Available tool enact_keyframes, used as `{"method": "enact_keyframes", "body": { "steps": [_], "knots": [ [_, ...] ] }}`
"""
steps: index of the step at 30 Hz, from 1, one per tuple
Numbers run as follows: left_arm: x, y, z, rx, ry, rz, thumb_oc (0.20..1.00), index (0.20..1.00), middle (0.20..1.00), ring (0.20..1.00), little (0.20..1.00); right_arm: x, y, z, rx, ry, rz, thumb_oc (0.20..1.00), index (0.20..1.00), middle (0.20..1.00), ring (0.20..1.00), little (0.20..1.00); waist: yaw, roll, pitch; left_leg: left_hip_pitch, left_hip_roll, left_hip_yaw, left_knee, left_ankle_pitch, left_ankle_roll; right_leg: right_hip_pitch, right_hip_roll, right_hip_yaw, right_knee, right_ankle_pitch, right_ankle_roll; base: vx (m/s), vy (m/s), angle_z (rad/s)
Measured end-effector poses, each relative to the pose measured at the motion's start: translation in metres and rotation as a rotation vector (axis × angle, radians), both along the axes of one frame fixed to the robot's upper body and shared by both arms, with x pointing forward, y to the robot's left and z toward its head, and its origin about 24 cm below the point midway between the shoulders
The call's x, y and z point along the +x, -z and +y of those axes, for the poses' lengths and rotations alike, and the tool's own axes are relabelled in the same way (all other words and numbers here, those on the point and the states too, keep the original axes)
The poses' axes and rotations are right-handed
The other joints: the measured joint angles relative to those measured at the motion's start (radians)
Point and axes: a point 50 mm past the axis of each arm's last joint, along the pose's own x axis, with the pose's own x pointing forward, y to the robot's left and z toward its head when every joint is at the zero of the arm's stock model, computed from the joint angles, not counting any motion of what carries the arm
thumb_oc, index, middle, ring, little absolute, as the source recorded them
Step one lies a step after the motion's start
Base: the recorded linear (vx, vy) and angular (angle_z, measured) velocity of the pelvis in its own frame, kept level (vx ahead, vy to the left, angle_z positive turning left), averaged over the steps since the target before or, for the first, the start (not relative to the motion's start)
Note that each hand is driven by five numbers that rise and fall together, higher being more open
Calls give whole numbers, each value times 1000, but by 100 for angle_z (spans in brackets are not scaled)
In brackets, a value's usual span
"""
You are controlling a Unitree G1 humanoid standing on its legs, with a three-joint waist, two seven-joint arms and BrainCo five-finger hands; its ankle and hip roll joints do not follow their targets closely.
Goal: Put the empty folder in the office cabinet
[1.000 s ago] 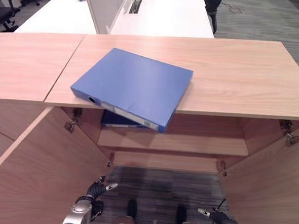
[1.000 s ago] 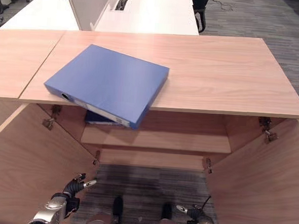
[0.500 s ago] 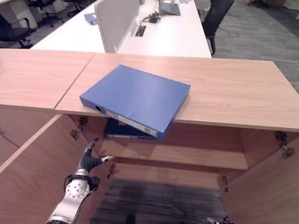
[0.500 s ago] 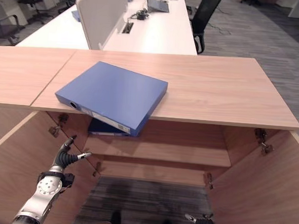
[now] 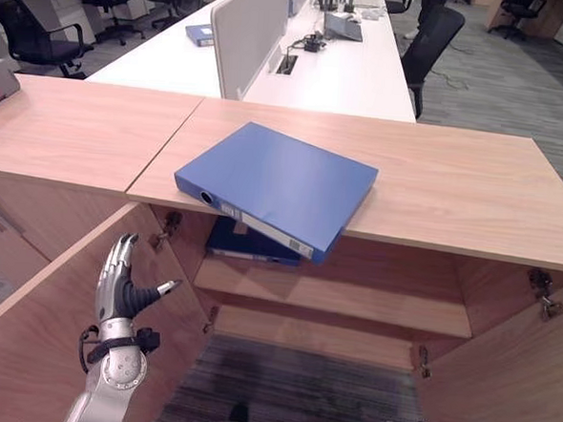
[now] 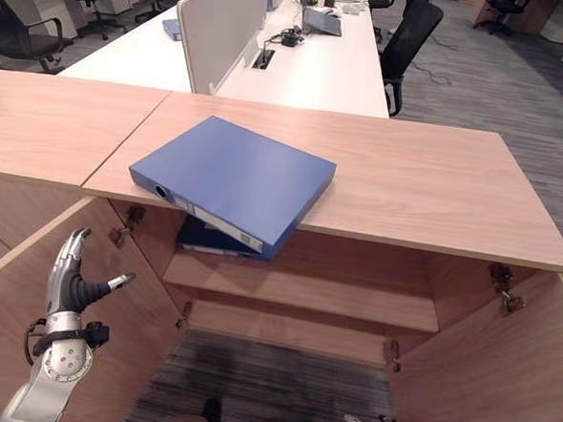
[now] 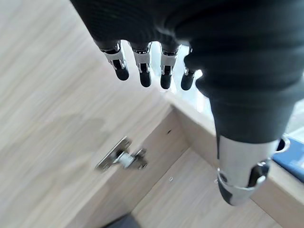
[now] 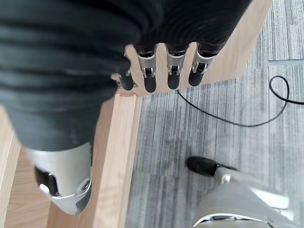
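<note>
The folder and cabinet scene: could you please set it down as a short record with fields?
folder: blue folder flat on the cabinet top, one corner overhanging the front edge
cabinet: both doors open, second folder on the upper shelf
left hand: open, raised beside the left door, holding nothing
right hand: low, fingers straight, empty

A plain blue folder (image 5: 275,185) lies on a light wood-grain cabinet (image 5: 455,183), above grey striped carpet (image 6: 281,374).
</note>
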Motion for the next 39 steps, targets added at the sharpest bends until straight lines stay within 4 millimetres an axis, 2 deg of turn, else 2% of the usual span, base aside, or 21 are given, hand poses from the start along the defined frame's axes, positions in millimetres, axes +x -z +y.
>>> {"method": "enact_keyframes", "body": {
  "steps": [5, 10, 11, 14, 17, 24, 29, 39],
  "knots": [
    [15, -42, -1, 171, 81, -146, 1000, 1000, 1000, 1000, 1000, -1, 0, 0, 0, -2, 2, 1000, 1000, 1000, 1000, 1000, -3, 19, 10, 5, 0, -1, 0, 3, -3, 0, 0, -2, 0, 0, 0, 0, 0, 0],
    [27, -68, -6, 263, 134, -236, 1000, 1000, 1000, 1000, 1000, -2, 0, 0, -1, 0, 6, 1000, 1000, 1000, 1000, 1000, -8, 29, 12, 6, 0, -1, 0, 4, -4, -1, 1, -1, 0, 0, 0, 0, 0, 0],
    [32, -79, -6, 361, 186, -235, 1000, 1000, 1000, 1000, 1000, -1, 0, -1, -3, 0, 3, 1000, 1000, 1000, 1000, 1000, -15, 33, 15, 6, 0, -1, 0, 4, -4, 0, 1, -1, 0, 0, 0, 0, 0, 0],
    [39, -95, -8, 535, 269, -226, 1000, 1000, 1000, 1000, 1000, 1, -1, -2, -4, -1, -1, 1000, 1000, 1000, 1000, 1000, -30, 41, 18, 4, 0, 0, 0, 3, -4, -1, -1, 0, 0, 1, 1, 0, 0, 0],
    [51, -106, -20, 569, 332, -265, 1000, 1000, 1000, 1000, 1000, 2, -1, -2, -4, -4, -3, 1000, 1000, 1000, 1000, 1000, -53, 54, 14, 5, -1, 6, 0, 4, -6, -5, -2, 4, 0, 1, 1, 17, 22, -3],
    [66, -93, -38, 598, 431, -195, 1000, 1000, 1000, 1000, 1000, 7, -2, -3, -10, -7, -14, 1000, 1000, 1000, 1000, 1000, -92, 59, 11, 12, -1, 29, 0, 5, -8, -12, -1, 27, 0, 2, 3, 15, 29, -10],
    [79, -91, -58, 659, 540, -160, 1000, 1000, 1000, 1000, 1000, 10, -2, -3, -18, -2, -18, 1000, 1000, 1000, 1000, 1000, -97, 51, 4, 13, -1, 39, 0, 4, -8, -14, -3, 33, 0, 6, 5, 8, 47, -4],
    [78, -85, -62, 664, 589, -114, 1000, 1000, 1000, 1000, 1000, 10, -2, -2, -19, 1, -19, 1000, 1000, 1000, 1000, 1000, -112, 39, -3, 16, -1, 49, 0, 5, -8, -17, -2, 46, 0, 13, 2, -1, 7, -3]
  ]
}}
